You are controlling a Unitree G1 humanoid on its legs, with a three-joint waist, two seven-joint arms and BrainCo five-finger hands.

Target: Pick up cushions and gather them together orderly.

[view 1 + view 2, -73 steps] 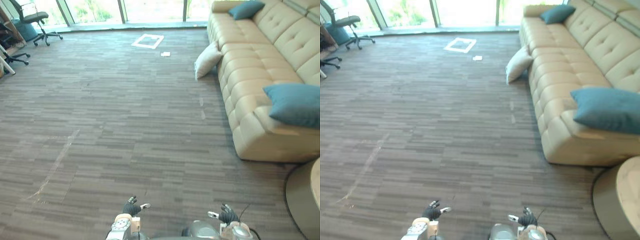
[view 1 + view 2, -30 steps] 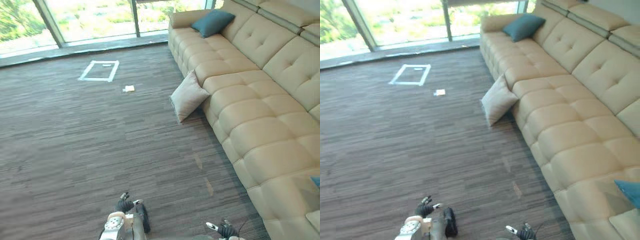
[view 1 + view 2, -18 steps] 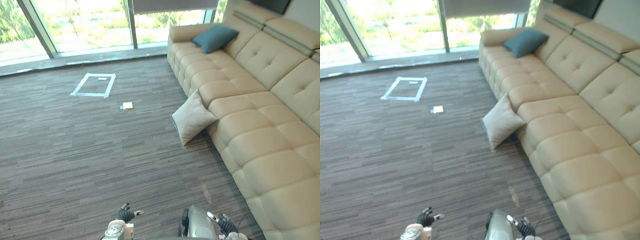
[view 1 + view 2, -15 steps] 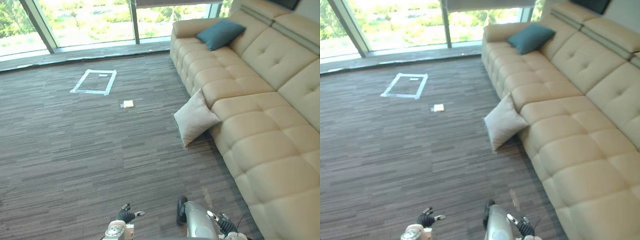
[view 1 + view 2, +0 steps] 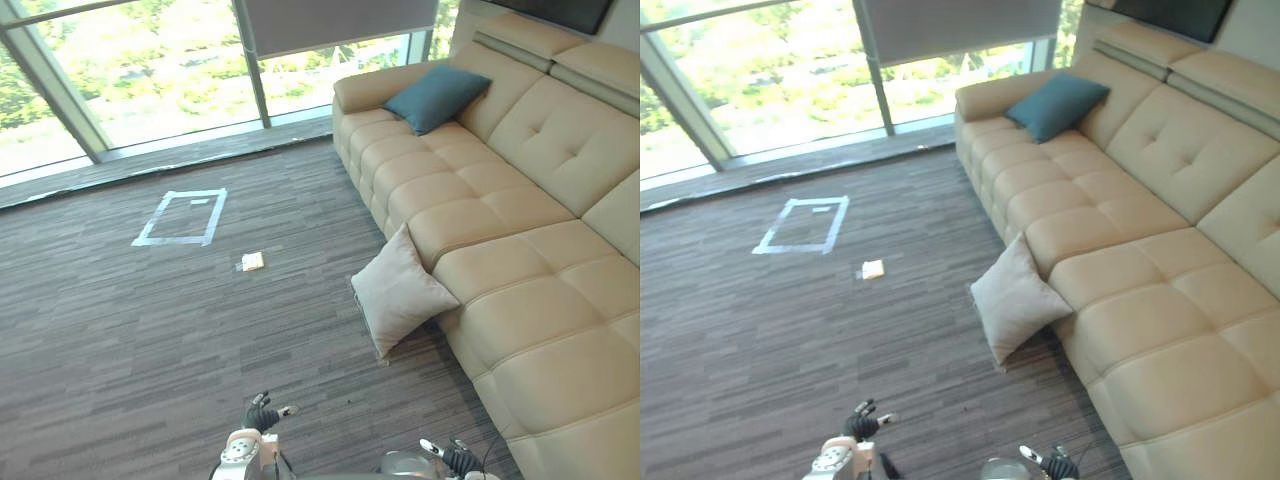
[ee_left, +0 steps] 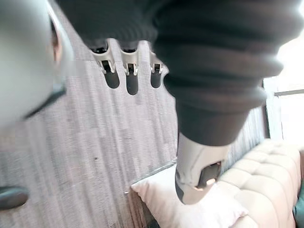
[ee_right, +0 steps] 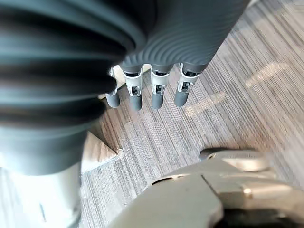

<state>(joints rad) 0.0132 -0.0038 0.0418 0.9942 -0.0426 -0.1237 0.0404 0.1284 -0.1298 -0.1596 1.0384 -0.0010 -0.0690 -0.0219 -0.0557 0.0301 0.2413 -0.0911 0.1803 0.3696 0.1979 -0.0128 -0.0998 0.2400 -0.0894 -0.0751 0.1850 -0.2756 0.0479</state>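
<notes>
Beige cushion (image 5: 402, 292) leaning against the sofa's (image 5: 520, 260) front edge on the floor (image 5: 150, 330), teal cushion (image 5: 436, 97) lying at the sofa's far end by the armrest, left hand (image 5: 262, 416) and right hand (image 5: 456, 459) hanging spread, holding nothing.

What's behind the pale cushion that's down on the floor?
The beige sofa: the pale cushion stands tilted on the carpet, leaning against the sofa's front. The patch of sofa front and floor directly behind it is covered.
</notes>
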